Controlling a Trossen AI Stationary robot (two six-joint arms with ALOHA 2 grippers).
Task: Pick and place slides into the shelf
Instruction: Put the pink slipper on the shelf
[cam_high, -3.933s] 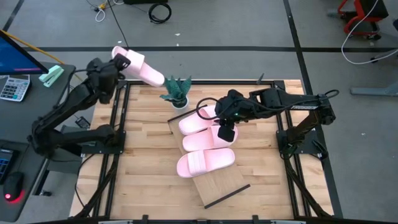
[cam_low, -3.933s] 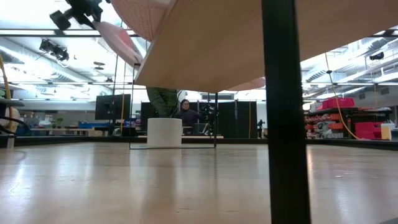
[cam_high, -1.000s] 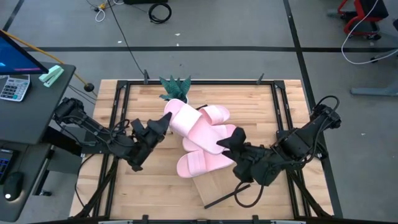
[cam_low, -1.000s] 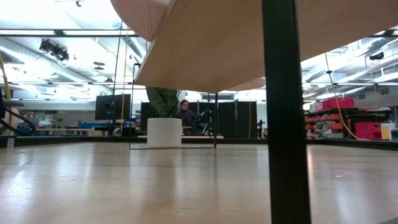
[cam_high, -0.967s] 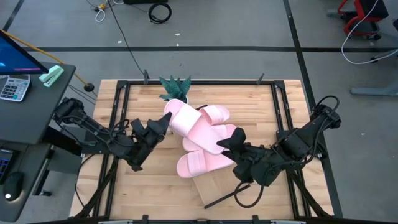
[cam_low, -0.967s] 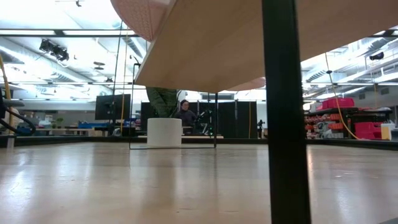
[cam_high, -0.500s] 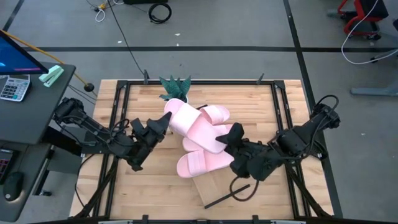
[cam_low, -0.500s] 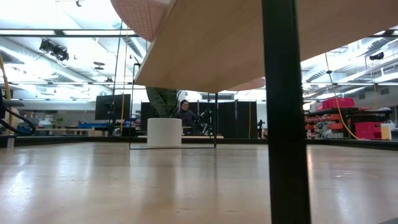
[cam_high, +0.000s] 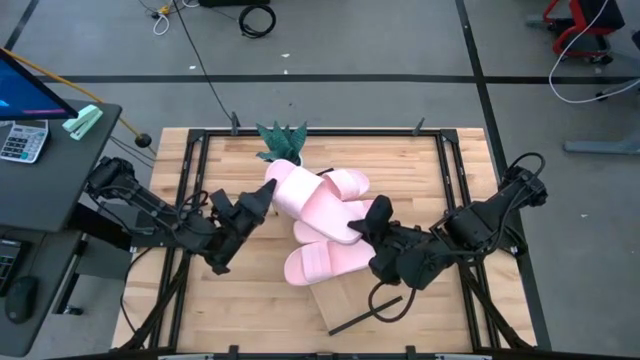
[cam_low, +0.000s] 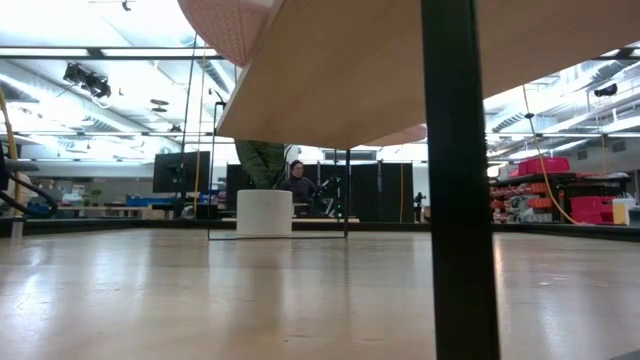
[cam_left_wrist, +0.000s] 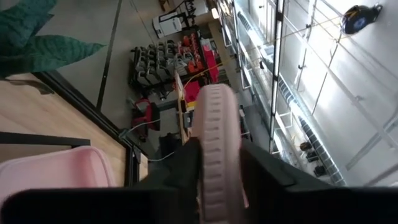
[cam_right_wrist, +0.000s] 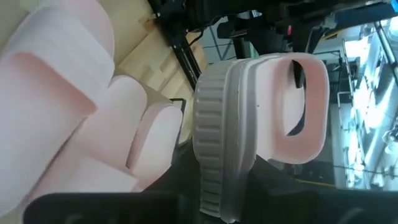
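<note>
Claws: L (cam_high: 262, 197) & R (cam_high: 376, 213), raised, flanking slides (cam_high: 322, 222) pile.

Pale pink slides (cam_high: 322, 225), light-wood shelf (cam_high: 352, 295), green plant (cam_high: 281, 141).

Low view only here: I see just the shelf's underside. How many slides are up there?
Observer: Three slides across the shelf, a fourth held above them.
Operator: Where's the right gripper?
Observer: The right gripper is at the pile's right edge, closed on the uppermost slide by its sole edge.
Operator: And the left?
Observer: The left gripper is at the pile's left side, against the uppermost slide.
</note>
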